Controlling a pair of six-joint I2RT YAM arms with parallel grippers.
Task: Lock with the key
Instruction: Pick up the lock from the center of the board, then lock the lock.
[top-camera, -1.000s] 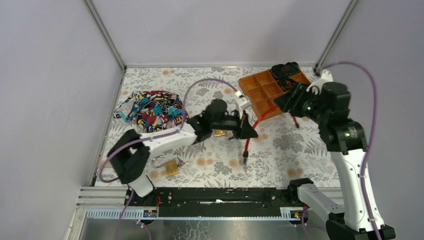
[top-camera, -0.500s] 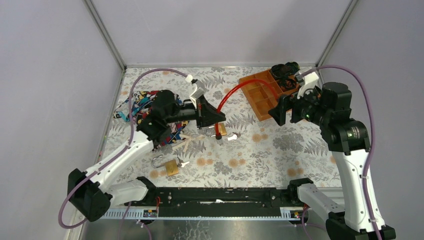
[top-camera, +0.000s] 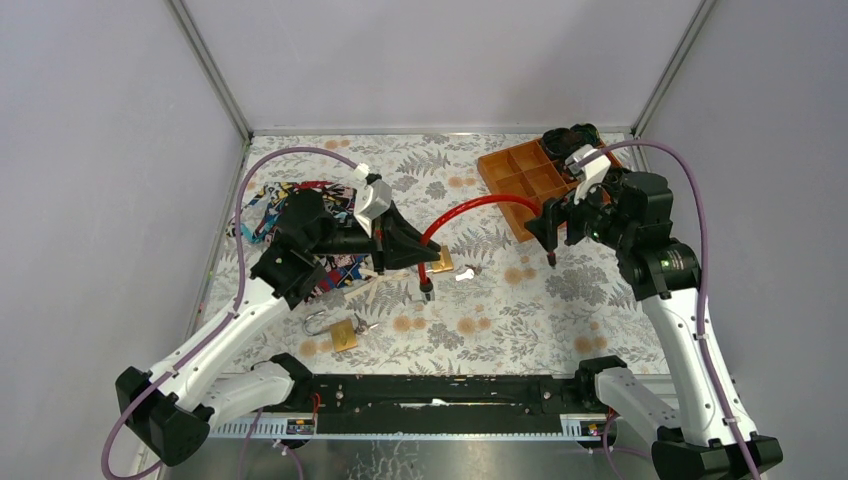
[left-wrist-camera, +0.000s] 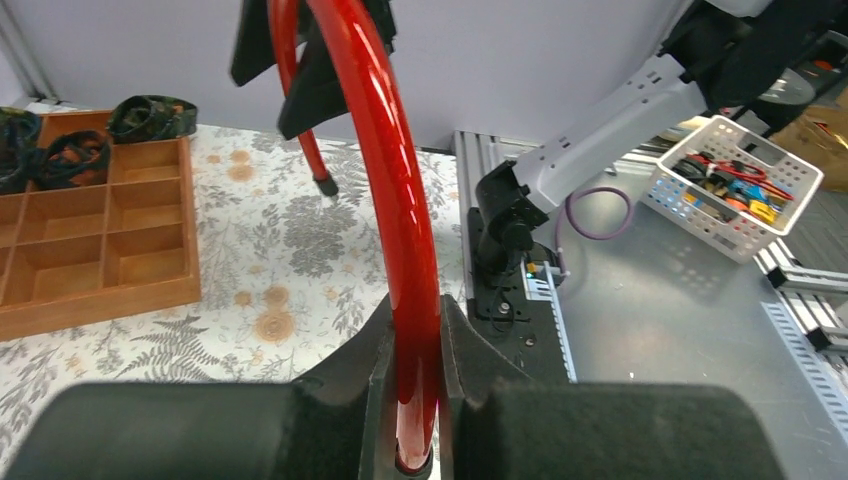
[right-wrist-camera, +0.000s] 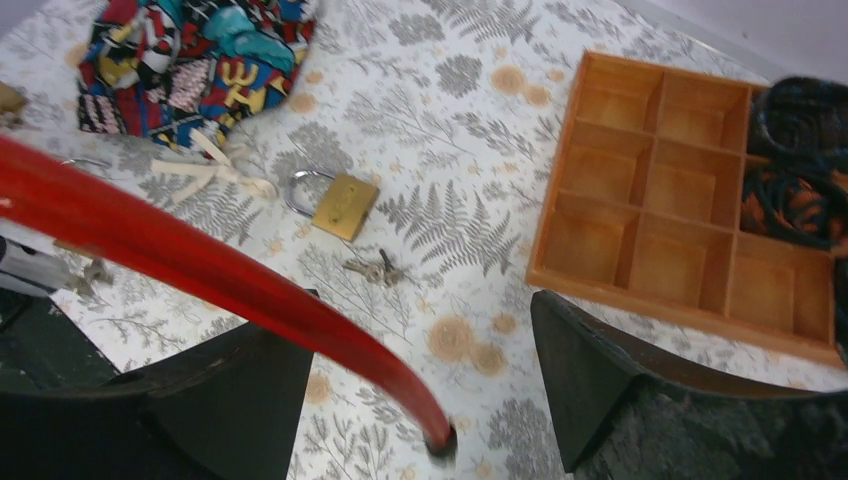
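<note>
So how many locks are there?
2. One padlock lies in the middle, beside the red tube. The other padlock lies nearer the front edge, further left. More could be hidden under the colourful cloth.

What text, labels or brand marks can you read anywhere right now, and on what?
No text reads legibly in any view.
Patterned cloth: letter-like shapes in the comic print, too broken up to read.
Brass padlock: any brand stamp is too small to make out.
White basket: its contents are too small to show labels.
</note>
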